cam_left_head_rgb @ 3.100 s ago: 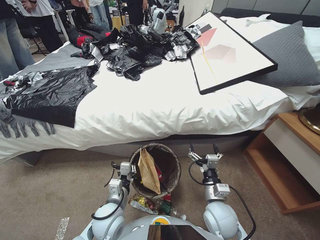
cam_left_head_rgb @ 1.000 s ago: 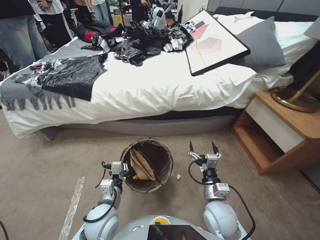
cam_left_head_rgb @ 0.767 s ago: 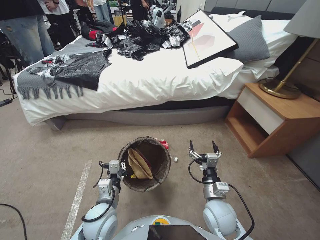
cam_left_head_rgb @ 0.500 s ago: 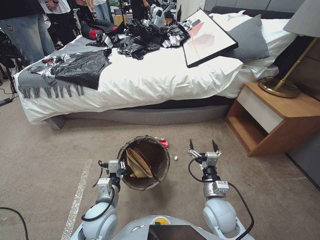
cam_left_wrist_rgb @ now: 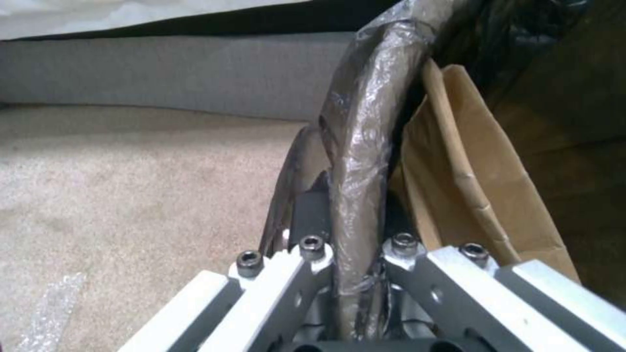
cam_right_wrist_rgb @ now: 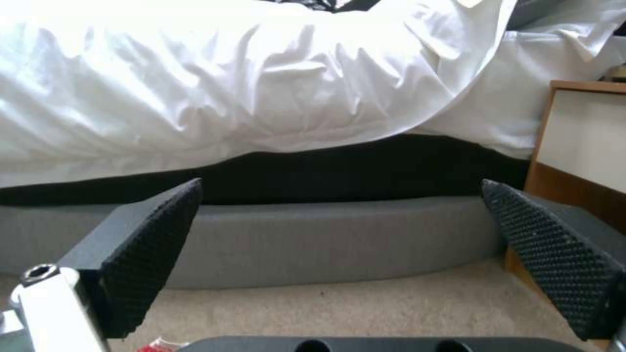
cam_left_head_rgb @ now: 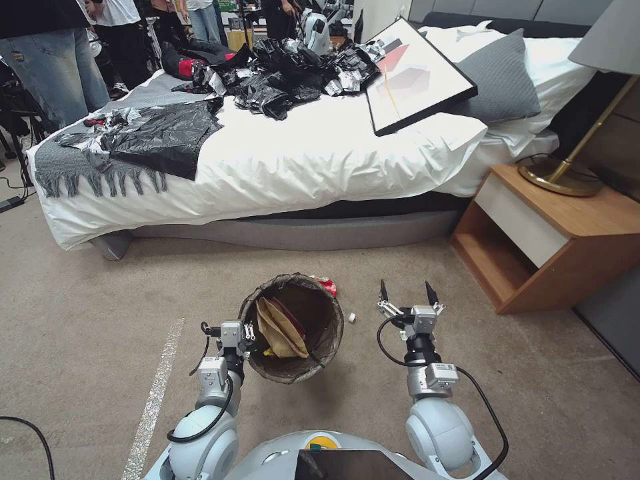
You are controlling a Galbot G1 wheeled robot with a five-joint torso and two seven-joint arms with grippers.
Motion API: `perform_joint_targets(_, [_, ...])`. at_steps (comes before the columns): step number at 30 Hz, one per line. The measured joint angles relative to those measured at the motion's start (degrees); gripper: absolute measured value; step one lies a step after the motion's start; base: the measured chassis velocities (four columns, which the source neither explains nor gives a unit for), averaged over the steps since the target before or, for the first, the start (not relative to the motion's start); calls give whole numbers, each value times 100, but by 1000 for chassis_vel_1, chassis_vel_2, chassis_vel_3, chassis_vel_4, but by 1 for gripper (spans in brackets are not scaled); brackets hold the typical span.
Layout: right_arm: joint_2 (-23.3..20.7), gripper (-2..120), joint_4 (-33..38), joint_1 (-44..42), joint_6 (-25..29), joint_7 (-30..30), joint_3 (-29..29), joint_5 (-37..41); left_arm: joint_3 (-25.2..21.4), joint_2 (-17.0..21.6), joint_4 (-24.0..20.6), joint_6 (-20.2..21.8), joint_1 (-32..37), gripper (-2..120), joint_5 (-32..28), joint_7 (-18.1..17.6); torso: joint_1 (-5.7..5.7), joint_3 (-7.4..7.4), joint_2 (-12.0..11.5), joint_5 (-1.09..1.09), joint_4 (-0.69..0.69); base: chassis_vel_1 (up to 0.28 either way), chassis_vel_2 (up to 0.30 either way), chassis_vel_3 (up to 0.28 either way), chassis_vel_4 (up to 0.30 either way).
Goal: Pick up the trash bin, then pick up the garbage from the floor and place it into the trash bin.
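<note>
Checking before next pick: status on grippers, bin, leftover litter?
Left gripper shut on trash bin rim. Right gripper open, empty, beside bin. Red wrapper on floor behind bin, small white scrap to right of bin. Nothing blocking.

Crinkled, glossy plastic film wraps the rim of the trash bin [cam_left_head_rgb: 291, 328], with a matt brown paper bag [cam_left_wrist_rgb: 479, 195] at 3 o'clock of it. The right gripper [cam_right_wrist_rgb: 339, 254] shows dimpled black rubber pads [cam_right_wrist_rgb: 153, 249]. Short-pile carpet covers the floor [cam_left_head_rgb: 100, 313]; bare metal bolts stud the left gripper [cam_left_wrist_rgb: 355, 254].
</note>
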Motion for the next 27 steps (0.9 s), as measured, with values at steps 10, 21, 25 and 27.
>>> perform_joint_targets(10, [-57, 100, -285, 226, 50, -97, -109, 185, -21, 1, -8, -19, -9, 0, 26, 1, 0, 0, 0, 0, 1, 0, 0, 0, 0])
perform_joint_targets(21, [-267, 100, -352, 293, -2, -259, -176, 367, -3, -13, -27, -23, 45, 0, 18, -9, 0, 0, 0, 0, 1, 0, 0, 0, 0])
perform_joint_targets(25, [-310, 100, -368, 323, -19, -281, -197, 392, -10, -13, -27, -27, 55, 0, 20, -8, 0, 0, 0, 1, 2, 0, 0, 0, 0])
perform_joint_targets(27, [-319, 100, -370, 327, -22, -287, -200, 395, -12, -12, -27, -29, 55, 0, 21, -8, 0, 0, 0, 1, 2, 0, 0, 0, 0])
